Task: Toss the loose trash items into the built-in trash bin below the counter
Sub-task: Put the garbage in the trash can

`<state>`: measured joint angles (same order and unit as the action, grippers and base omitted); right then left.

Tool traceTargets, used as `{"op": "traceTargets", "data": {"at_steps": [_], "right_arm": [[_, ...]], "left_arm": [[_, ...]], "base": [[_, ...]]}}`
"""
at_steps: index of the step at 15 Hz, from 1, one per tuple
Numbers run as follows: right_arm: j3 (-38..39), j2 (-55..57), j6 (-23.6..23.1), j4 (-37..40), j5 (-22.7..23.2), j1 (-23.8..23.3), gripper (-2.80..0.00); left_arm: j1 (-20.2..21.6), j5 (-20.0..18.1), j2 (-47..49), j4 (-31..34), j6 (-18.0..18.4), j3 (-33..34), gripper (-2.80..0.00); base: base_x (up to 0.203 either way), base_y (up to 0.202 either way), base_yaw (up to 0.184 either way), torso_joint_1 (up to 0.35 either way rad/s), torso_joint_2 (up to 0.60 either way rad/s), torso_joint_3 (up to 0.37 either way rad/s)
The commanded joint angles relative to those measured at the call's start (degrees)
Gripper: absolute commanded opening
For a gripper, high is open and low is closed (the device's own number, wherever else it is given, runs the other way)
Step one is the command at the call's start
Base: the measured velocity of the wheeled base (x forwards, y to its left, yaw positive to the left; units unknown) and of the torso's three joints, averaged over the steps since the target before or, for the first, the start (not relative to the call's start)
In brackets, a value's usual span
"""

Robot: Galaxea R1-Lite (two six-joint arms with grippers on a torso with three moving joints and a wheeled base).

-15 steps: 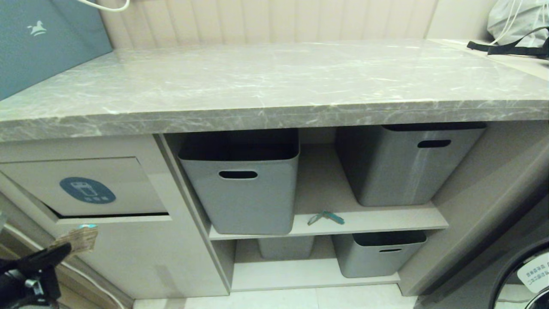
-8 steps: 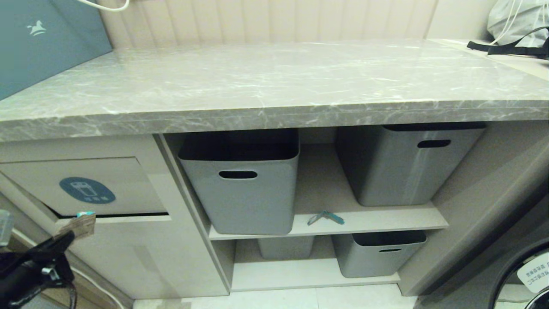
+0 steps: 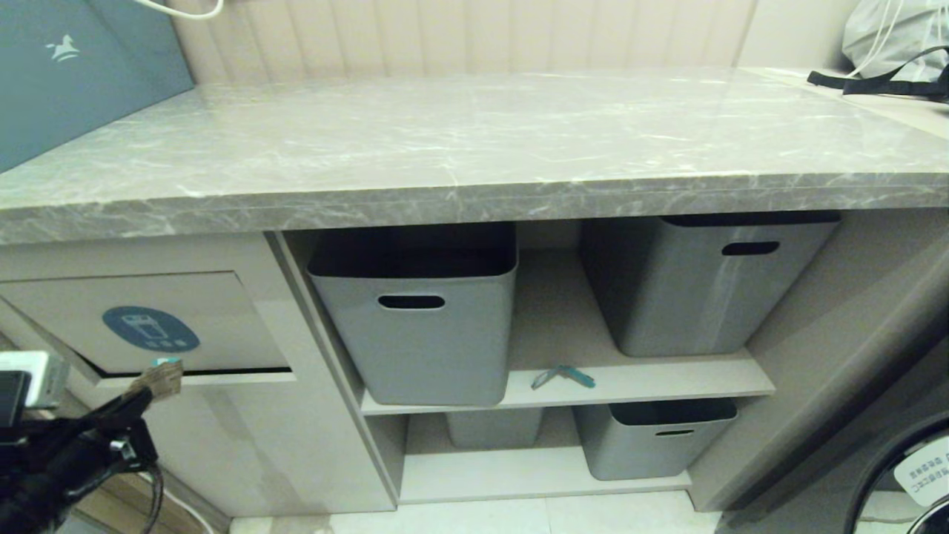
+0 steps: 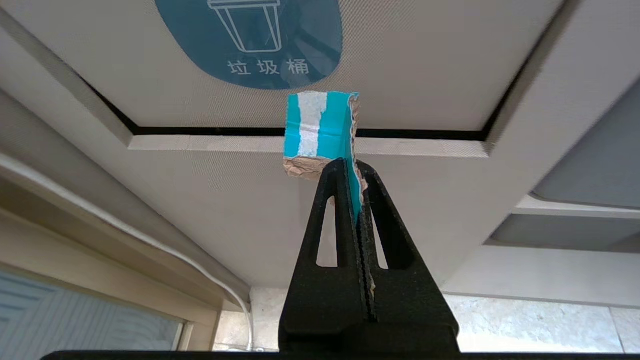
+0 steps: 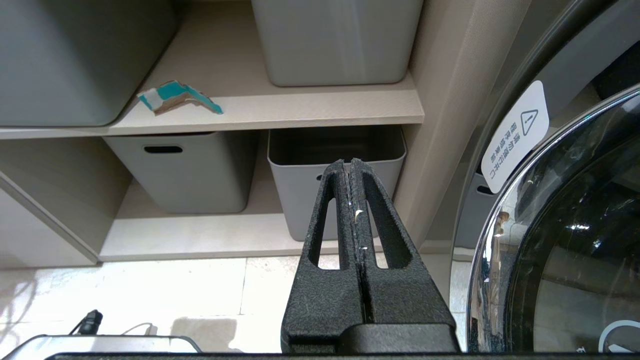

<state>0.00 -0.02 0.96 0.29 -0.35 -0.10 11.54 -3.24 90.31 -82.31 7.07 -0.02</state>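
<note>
Two grey tubs [image 3: 415,319] flank the shelf's teal strip [image 3: 563,376].

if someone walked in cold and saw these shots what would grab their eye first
Probably the left gripper, shut on a torn turquoise-and-tan wrapper strip, right at the dark slot below the trash bin flap with its blue bin sticker. Next, the teal scrap lying on the shelf between the grey tubs.

We note a marble counter [image 3: 474,141] over open shelves [image 3: 637,382]. Two grey tubs [image 3: 415,326] stand on the upper shelf, two more [image 3: 652,437] below. A teal board [image 3: 67,74] leans at the counter's left, a grey bag [image 3: 890,37] lies far right. A washer door [image 5: 565,240] shows beside the shelves.
</note>
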Motion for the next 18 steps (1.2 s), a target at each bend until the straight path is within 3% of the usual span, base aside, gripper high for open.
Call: {"op": "traceTargets", "data": {"at_steps": [1, 4, 18], "right_arm": [[0.00, 0.02, 0.00, -0.03, 0.00, 0.01, -2.80], [0.00, 0.02, 0.00, -0.02, 0.00, 0.01, -2.80], [0.00, 0.02, 0.00, 0.00, 0.00, 0.01, -2.80]], "left_arm": [[0.05, -0.01, 5.18, -2.36, 0.05, 0.02, -2.80], [0.06, -0.11, 10.26, -5.18, 0.05, -0.70, -2.80], [-0.03, -1.05, 25.56, -5.35, 1.95, -22.00, -2.80]], "base": [[0.000, 0.000, 0.000, 0.000, 0.00, 0.000], [0.000, 0.000, 0.000, 0.000, 0.00, 0.000], [0.000, 0.000, 0.000, 0.000, 0.00, 0.000]]}}
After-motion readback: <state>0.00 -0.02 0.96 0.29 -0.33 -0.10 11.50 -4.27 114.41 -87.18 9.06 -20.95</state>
